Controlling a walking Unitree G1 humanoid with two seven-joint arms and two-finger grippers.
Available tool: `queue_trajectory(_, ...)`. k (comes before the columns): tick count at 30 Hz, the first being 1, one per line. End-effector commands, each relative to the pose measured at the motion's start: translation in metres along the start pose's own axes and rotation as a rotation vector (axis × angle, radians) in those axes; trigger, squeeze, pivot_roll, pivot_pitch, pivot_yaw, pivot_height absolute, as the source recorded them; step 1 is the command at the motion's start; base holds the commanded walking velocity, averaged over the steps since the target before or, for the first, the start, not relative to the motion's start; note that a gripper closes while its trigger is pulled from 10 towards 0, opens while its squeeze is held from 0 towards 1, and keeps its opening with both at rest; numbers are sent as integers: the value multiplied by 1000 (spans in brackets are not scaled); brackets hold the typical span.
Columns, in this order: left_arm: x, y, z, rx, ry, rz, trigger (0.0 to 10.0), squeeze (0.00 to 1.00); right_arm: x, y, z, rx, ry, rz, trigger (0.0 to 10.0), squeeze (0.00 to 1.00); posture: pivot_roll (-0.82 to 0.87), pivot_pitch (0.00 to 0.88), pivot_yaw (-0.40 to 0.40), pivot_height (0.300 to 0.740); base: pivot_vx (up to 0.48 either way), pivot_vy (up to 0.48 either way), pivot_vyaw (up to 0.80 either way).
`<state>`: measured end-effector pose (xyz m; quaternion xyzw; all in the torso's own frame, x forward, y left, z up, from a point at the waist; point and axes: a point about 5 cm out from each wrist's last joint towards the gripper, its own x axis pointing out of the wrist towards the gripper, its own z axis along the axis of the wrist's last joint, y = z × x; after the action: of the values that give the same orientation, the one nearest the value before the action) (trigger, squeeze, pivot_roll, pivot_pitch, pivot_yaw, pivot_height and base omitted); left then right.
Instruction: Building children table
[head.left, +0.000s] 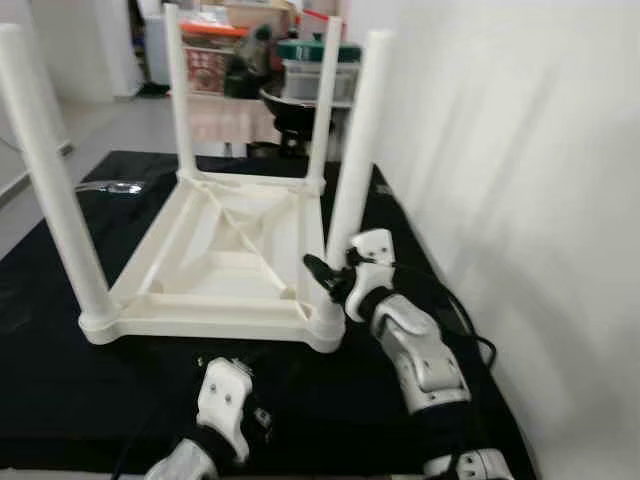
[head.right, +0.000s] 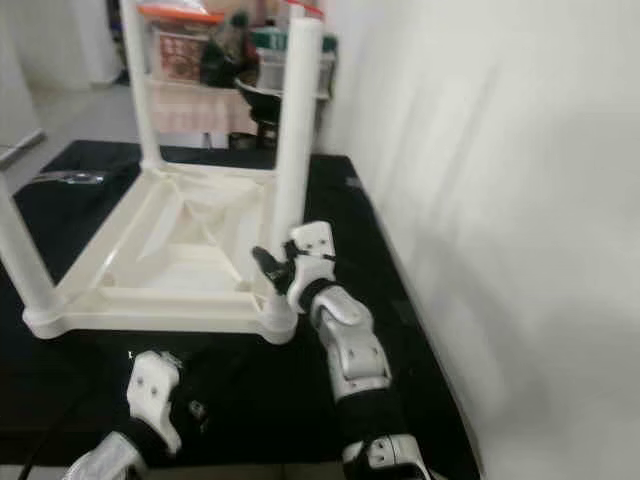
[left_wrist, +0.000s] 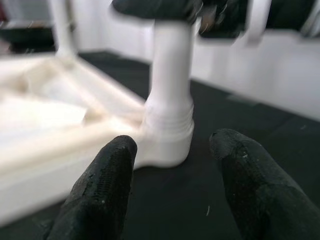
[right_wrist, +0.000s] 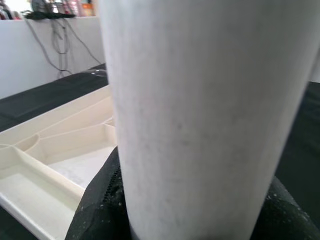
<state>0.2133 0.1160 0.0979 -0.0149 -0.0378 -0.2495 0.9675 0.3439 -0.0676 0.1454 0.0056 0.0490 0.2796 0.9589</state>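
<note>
Black mat (head.left: 60, 380): upturned table (head.left: 225, 260), near leg (head.left: 355, 140) inside right tool (head.left: 330, 277).

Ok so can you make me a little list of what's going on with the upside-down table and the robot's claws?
table: white plastic children's table, lying upside down on a black mat
legs: four white legs standing up, one at each corner
right claw: right claw closed around the near right leg, low down near its socket
left claw: left claw open, hanging apart from the table, pointing at that same corner
nearby: white wall on the robot's right
</note>
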Motion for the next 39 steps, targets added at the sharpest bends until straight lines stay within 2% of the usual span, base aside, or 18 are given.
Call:
queue_trajectory(1, 0, -1, -4, -31, 23, -13, 10000, 0, -2, 0, -35, 21, 154, -7, 0, 0, 15, 0, -61, 740, 0, 0, 0)
queue_trajectory(2, 1, 0, -3, -36, 22, -18, 10000, 0, 2, -3, -32, 1, 159, -15, 10000, 0, 19, 0, -65, 740, 0, 0, 0)
queue_trajectory(6, 5, 2, -1, -45, 16, -16, 10000, 0, 10, -5, -13, -11, 112, 49, 10000, 0, 27, 0, -67, 740, 0, 0, 0)
queue_trajectory(7, 8, 3, -1, -45, 11, -3, 10000, 0, 13, -3, 3, -25, 61, 188, 10000, 1000, 37, 0, -83, 740, 0, 0, 0)
queue_trajectory(9, 12, 5, 0, -47, 3, 16, 10000, 0, 12, 2, 27, -48, -22, 420, 10000, 1000, 36, 0, -86, 740, 0, 0, 0)
queue_trajectory(10, 14, 6, 0, -49, 0, 22, 10000, 0, 8, 6, 35, -54, -52, 498, 10000, 1000, 35, 0, -88, 740, 0, 0, 0)
queue_trajectory(11, 14, 6, 0, -49, 0, 22, 10000, 0, 8, 6, 35, -54, -52, 498, 10000, 1000, 35, 0, -88, 740, 0, 0, 0)
queue_trajectory(12, 17, 7, -1, -53, -4, 21, 10000, 0, 3, 7, 45, -86, -96, 636, 10000, 871, 35, 0, -93, 740, 0, 0, 0)
queue_trajectory(13, 18, 7, -1, -54, -4, 19, 10000, 0, 1, 7, 46, -87, -85, 708, 10000, 0, 38, 0, -96, 740, 0, 0, 0)
queue_trajectory(17, 20, 6, -2, -57, -3, 11, 10000, 0, -2, 4, 44, -127, -30, 922, 10000, 0, 50, 0, -103, 740, 0, 0, 0)
queue_trajectory(20, 21, 5, -2, -58, -3, 8, 10000, 0, -2, 2, 43, -141, 1, 966, 10000, 0, 51, 0, -104, 740, 0, 0, 0)
queue_trajectory(23, 21, 4, -3, -66, 1, 3, 10000, 0, 5, -5, 46, -90, 36, 977, 10000, 0, 59, 0, -109, 740, 0, 0, 0)
queue_trajectory(24, 22, 3, -3, -70, 1, 3, 10000, 0, 8, -8, 48, -59, 41, 955, 549, 0, 67, 0, -115, 740, 0, 0, 0)
queue_trajectory(25, 22, 3, -3, -71, 1, 3, 10000, 0, 8, -9, 48, -51, 43, 947, 549, 0, 67, 0, -115, 740, 0, 0, 0)
queue_trajectory(26, 22, 3, -4, -72, 1, 3, 10000, 0, 7, -10, 47, -43, 49, 959, 0, 0, 68, 0, -116, 740, 0, 0, 0)
queue_trajectory(32, 22, 3, -4, -76, -1, 4, 10000, 0, 7, -15, 47, -59, 42, 931, 0, 0, 59, 0, -112, 740, 0, 0, 0)
queue_trajectory(35, 20, 2, -3, -82, -2, -1, 10000, 0, 6, -23, 42, -95, -2, 813, 0, 0, 51, 0, -107, 740, 0, 0, 0)
queue_trajectory(39, 19, 2, -2, -85, -4, -1, 10000, 0, 4, -24, 38, -87, -48, 756, 0, 0, 45, 0, -105, 740, 0, 0, 0)
